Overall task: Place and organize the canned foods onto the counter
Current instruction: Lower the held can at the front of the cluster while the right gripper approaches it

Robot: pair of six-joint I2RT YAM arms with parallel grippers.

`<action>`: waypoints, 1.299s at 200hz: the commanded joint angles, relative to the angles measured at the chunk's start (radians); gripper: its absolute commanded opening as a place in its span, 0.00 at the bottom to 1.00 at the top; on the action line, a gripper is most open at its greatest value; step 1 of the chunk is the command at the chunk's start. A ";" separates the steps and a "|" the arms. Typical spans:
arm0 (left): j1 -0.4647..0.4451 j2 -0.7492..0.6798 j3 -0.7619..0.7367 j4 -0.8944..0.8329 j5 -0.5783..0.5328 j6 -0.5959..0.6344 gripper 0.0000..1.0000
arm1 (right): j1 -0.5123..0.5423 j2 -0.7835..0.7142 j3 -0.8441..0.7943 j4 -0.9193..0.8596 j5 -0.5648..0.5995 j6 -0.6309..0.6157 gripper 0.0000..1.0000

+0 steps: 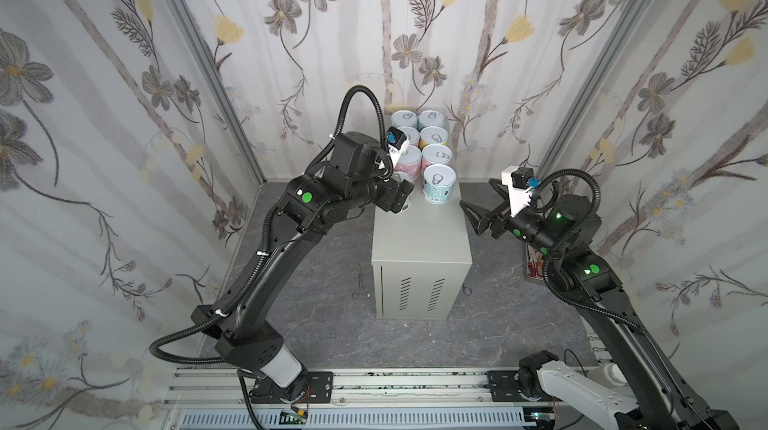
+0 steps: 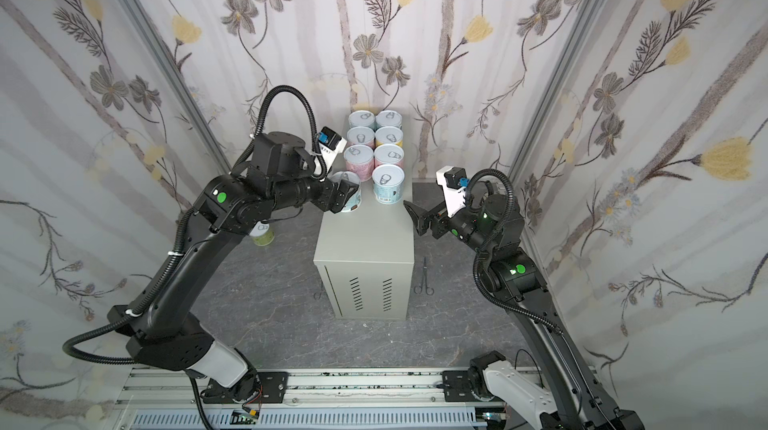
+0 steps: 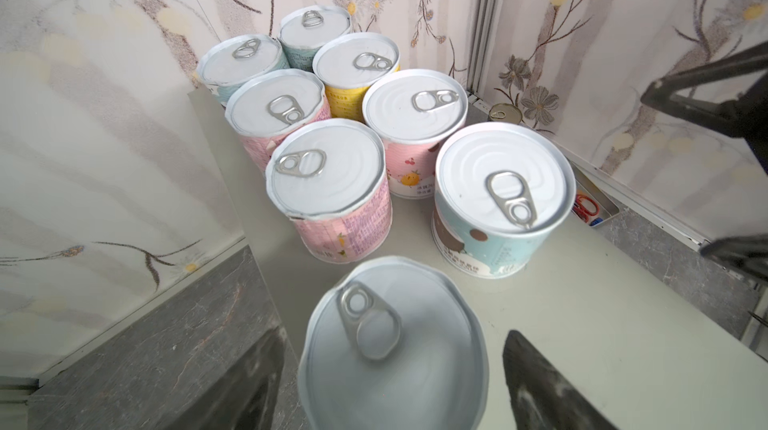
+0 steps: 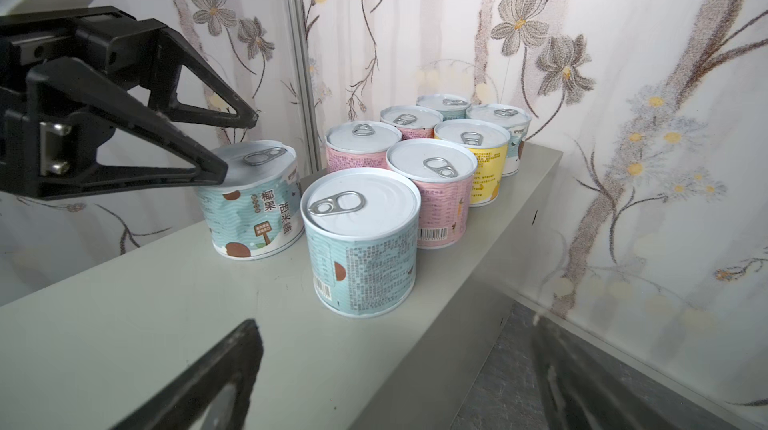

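Eight cans (image 2: 388,155) stand on the surface (image 2: 365,236) in two rows of four, running from its far edge toward the middle. The nearest can of the left row (image 4: 255,212) stands at the left edge, between the jaws of the left claw (image 4: 240,144). A ninth can (image 2: 262,234) stands on the floor, left of the surface.

We count eight short cans (image 2: 358,158) on the one counter (image 2: 365,249): four blue, three pink, one yellow. Off it we find one green can (image 2: 262,236) and one gold-lidded can (image 3: 505,114). We also count two forceps (image 1: 360,282), one tray (image 3: 609,209) and one pair of red scissors (image 3: 584,205).
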State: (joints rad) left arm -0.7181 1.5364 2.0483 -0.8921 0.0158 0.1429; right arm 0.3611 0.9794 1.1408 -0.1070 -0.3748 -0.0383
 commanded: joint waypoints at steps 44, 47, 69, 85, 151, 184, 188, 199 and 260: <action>0.005 -0.243 -0.361 0.287 0.036 0.082 0.80 | 0.070 0.042 0.045 0.028 0.010 -0.062 1.00; 0.006 -0.252 -0.376 0.293 0.037 0.083 0.80 | 0.073 0.043 0.045 0.027 0.013 -0.065 1.00; 0.012 -0.316 -0.496 0.363 0.047 0.084 0.78 | 0.092 0.060 0.055 0.022 0.031 -0.074 1.00; 0.017 -0.349 -0.550 0.413 0.061 0.086 0.77 | 0.105 0.070 0.057 0.027 0.045 -0.073 1.00; 0.066 -0.373 -0.614 0.513 0.135 0.123 0.71 | 0.117 0.140 0.094 0.037 0.050 -0.037 1.00; 0.101 -0.353 -0.617 0.519 0.187 0.139 0.67 | 0.123 0.156 0.105 0.039 0.049 -0.036 1.00; 0.106 -0.352 -0.620 0.523 0.195 0.141 0.67 | 0.123 0.157 0.106 0.038 0.050 -0.036 1.00; 0.119 -0.352 -0.630 0.536 0.216 0.141 0.67 | 0.125 0.160 0.110 0.035 0.053 -0.038 1.00; 0.161 -0.326 -0.643 0.569 0.296 0.144 0.67 | 0.132 0.176 0.115 0.026 0.069 -0.050 0.99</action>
State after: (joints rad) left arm -0.5655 1.1995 1.4048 -0.3759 0.2577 0.2657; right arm 0.4870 1.1522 1.2472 -0.1043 -0.3206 -0.0792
